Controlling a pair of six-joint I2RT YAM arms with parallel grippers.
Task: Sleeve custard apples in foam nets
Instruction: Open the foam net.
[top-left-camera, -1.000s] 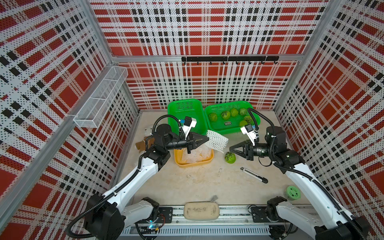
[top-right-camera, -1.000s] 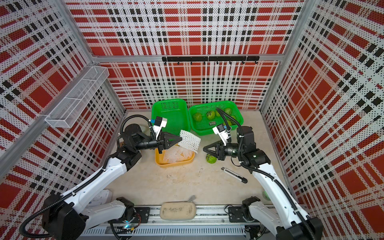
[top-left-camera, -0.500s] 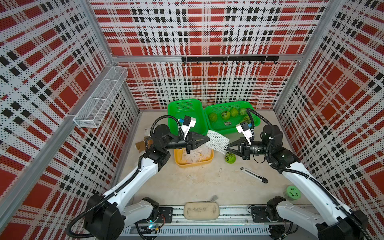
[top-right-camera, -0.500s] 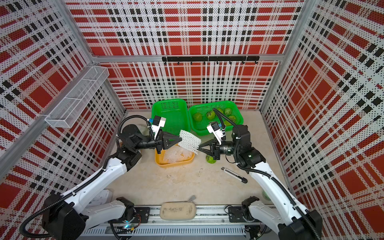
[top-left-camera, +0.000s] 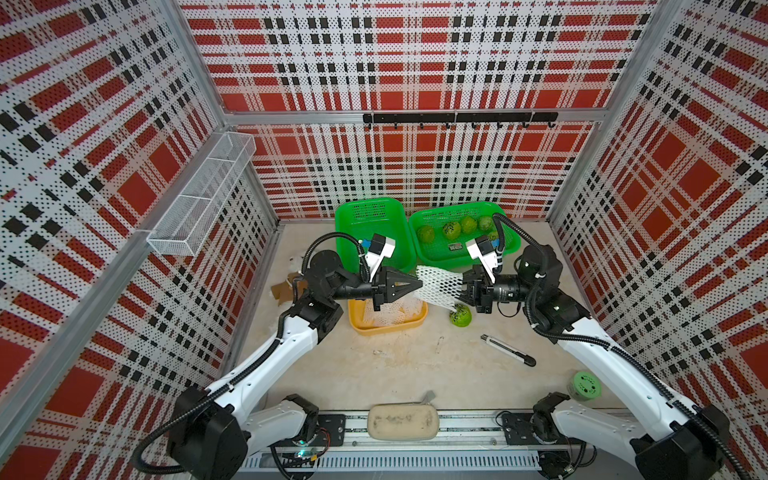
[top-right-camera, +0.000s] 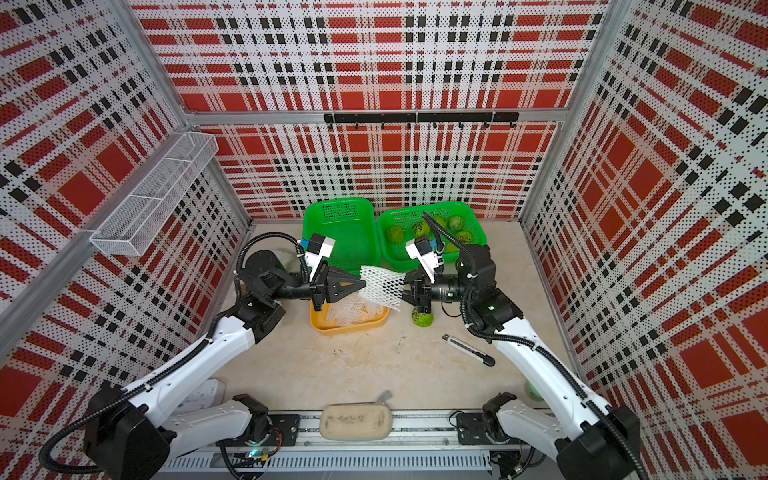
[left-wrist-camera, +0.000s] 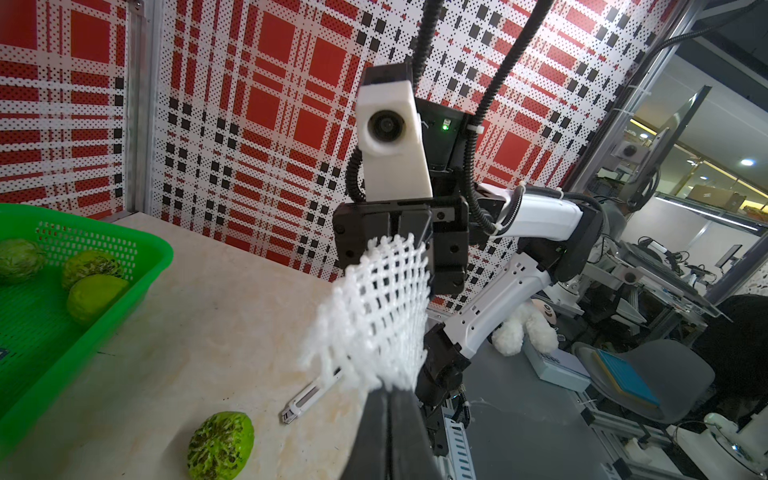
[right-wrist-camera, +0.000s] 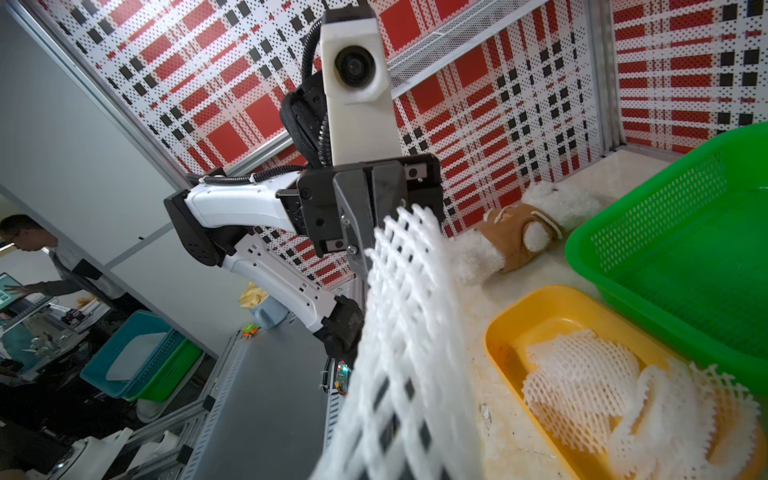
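A white foam net (top-left-camera: 440, 284) (top-right-camera: 382, 284) hangs stretched between my two grippers above the table. My left gripper (top-left-camera: 417, 284) (left-wrist-camera: 390, 392) is shut on one end. My right gripper (top-left-camera: 463, 286) (left-wrist-camera: 409, 237) is closed on the other end, and the net (right-wrist-camera: 411, 332) hides its jaws in the right wrist view. One custard apple (top-left-camera: 460, 314) (left-wrist-camera: 220, 444) lies on the table below the right gripper. Several more custard apples (top-left-camera: 451, 228) (top-right-camera: 419, 228) sit in the right green basket (top-left-camera: 432, 249). Spare foam nets (right-wrist-camera: 582, 382) fill a yellow tray (top-left-camera: 386, 328).
An empty green basket (top-left-camera: 370, 232) stands at the back, left of the fruit basket. A white and black utility knife (top-left-camera: 508, 350) lies at front right, near a pale green round container (top-left-camera: 585, 385). A beige pouch (top-left-camera: 403, 422) rests on the front rail. A plush toy (right-wrist-camera: 519, 237) lies at the left wall.
My right gripper has moved left from beside the loose custard apple to the net's free end and closed on it. The left gripper has kept still with the net.
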